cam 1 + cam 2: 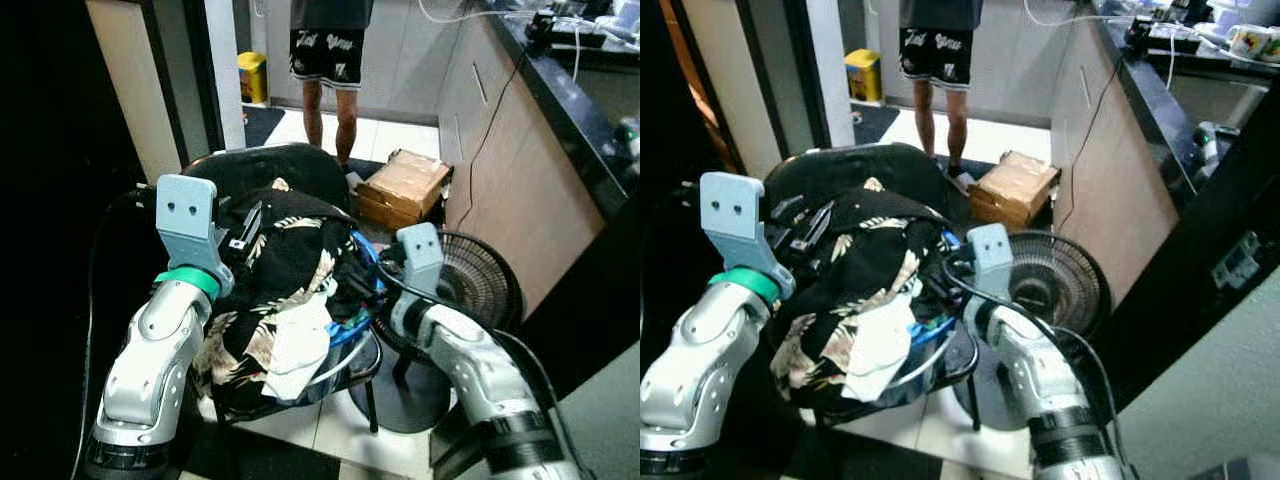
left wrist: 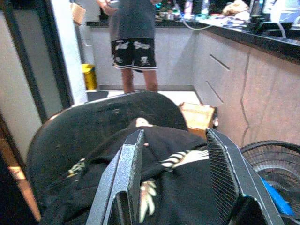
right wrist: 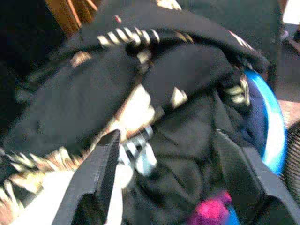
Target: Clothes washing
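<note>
A heap of black clothes with a pale leaf print [image 1: 290,270] fills a blue basket [image 1: 352,330] that rests on a black chair [image 1: 270,165]. My left gripper [image 2: 173,140] hovers open over the heap's left top, its two fingers [image 2: 129,164] spread above the cloth and nothing between them. My right gripper [image 3: 166,140] is open at the heap's right side, close to the basket's blue rim [image 3: 274,136], with dark cloth lying beyond its fingers and nothing between them. A pink item [image 3: 211,211] peeks out low in the pile.
A person in black shorts [image 1: 330,60] stands on the tiled floor beyond the chair. A cardboard box [image 1: 403,187] and a floor fan [image 1: 470,280] sit to the right, against cabinets under a dark counter [image 1: 570,90]. A yellow bin [image 1: 253,77] stands far back.
</note>
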Tool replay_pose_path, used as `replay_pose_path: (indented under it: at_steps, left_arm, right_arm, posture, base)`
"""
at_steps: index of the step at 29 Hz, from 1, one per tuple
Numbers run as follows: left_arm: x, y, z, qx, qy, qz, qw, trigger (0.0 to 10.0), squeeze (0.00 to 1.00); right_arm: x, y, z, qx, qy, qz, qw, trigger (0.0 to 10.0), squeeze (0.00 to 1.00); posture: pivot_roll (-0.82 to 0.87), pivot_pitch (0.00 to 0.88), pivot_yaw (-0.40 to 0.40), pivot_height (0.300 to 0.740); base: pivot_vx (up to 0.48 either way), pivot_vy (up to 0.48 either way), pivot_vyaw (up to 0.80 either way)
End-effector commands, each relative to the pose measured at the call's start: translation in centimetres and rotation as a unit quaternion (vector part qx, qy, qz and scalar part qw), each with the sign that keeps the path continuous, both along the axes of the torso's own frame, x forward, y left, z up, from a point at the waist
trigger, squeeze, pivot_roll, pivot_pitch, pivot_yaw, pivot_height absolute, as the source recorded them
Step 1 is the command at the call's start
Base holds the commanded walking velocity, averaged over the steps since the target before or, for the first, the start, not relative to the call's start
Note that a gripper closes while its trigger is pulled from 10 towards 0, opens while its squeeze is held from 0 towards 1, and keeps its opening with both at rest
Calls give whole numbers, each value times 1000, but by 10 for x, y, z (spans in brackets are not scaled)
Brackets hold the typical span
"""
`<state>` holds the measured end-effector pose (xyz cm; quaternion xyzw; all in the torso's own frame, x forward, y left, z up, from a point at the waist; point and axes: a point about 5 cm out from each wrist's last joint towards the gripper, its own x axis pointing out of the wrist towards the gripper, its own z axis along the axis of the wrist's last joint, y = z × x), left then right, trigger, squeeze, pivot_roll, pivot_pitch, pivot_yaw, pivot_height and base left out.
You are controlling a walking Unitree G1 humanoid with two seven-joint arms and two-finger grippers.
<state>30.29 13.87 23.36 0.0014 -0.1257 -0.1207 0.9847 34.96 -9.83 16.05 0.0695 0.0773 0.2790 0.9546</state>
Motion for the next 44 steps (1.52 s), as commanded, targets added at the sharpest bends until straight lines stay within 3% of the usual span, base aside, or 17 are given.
replay_pose_path:
  at_steps: [1,12,19,24,28,36,37,38,39,40,44]
  left_arm:
    - [0,-1,-3,-2,7,-6,1000,10000,0]
    - [-2,1,-3,-15,12,-6,1000,10000,0]
    - [-12,3,-6,-22,34,-8,999,10000,0]
    - [-15,5,-6,-19,41,-8,999,10000,0]
    - [-18,7,-6,-12,51,-16,999,10000,0]
    - [-19,4,-4,-7,58,-25,998,10000,0]
    - [-19,4,-4,-6,59,-26,998,10000,0]
    - [-19,4,-4,-4,60,-27,998,10000,0]
    - [-19,4,-4,-4,60,-27,998,10000,0]
    - [-19,4,-4,-3,61,-28,998,10000,0]
    - [-19,4,-3,-2,62,-29,998,10000,0]
  right_arm:
    - [8,1,-4,20,12,-19,1000,10000,1000]
    - [23,16,12,88,-15,-21,996,10000,1000]
    - [39,43,30,157,-21,-10,987,10000,1000]
    - [41,53,26,143,0,-7,990,10000,1000]
    - [39,72,20,104,24,-2,994,10000,1000]
    - [41,81,24,100,23,-10,995,10000,1000]
    - [41,82,24,103,21,-9,994,10000,486]
    - [41,82,24,104,21,-9,994,4471,71]
    - [41,82,24,104,21,-9,994,4471,71]
    - [41,82,24,105,21,-7,994,0,0]
    - [41,80,21,104,22,-8,994,0,0]
  posture:
    - [118,27,45,740]
    - [123,68,50,740]
    - [163,167,72,740]
    - [173,181,78,740]
    - [198,207,105,740]
    - [213,217,127,740]
    - [213,217,127,740]
    - [214,216,128,740]
    - [214,216,128,740]
    - [212,213,129,740]
    - [208,206,130,740]
  base:
    - [0,0,0]
    - [0,0,0]
    - [0,0,0]
    - [0,0,0]
    - [0,0,0]
    - [0,0,0]
    - [0,0,0]
    - [0,0,0]
    - [0,0,0]
    - [0,0,0]
    - [0,0,0]
